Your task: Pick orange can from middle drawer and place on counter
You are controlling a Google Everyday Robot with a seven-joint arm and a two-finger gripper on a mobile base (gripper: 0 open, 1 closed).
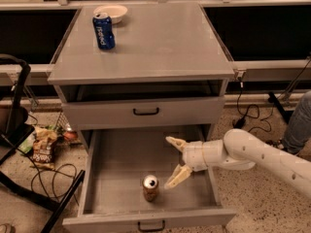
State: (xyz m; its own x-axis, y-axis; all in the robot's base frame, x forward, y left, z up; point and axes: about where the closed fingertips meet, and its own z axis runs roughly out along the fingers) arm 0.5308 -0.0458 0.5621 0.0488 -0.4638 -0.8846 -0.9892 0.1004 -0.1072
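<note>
Middle drawer (121, 161) is pulled out. The orange can (150, 187) stands upright at 6 o'clock on its floor, close to the front wall. Nothing else is in the drawer.

Gripper (167, 163) is over the drawer floor at roughly 2 o'clock from the can, jaws spread wide and holding nothing. The lower fingertip (169, 184) is just beside the can at its 3 o'clock; can't tell if it's touching.

Risks, near to far:
- That lower finger is the main one. A sideways sweep clips the can before it's between the jaws, so it tips and rolls on the flat floor.
- The front wall is right behind the can at 6 o'clock. A push that way pins it there, leaving little room for a finger.
- A high or off-centre grip on a smooth can could slip on the lift.
- Upper drawer front (146, 111) and the counter (160, 47) edge overhang at 12 o'clock. A lift that way could knock the can against them; I'd go straight up first.
- Blue can (103, 30) and bowl (111, 12) sit at 10–11 o'clock on the counter, so place toward the middle or right.
</note>
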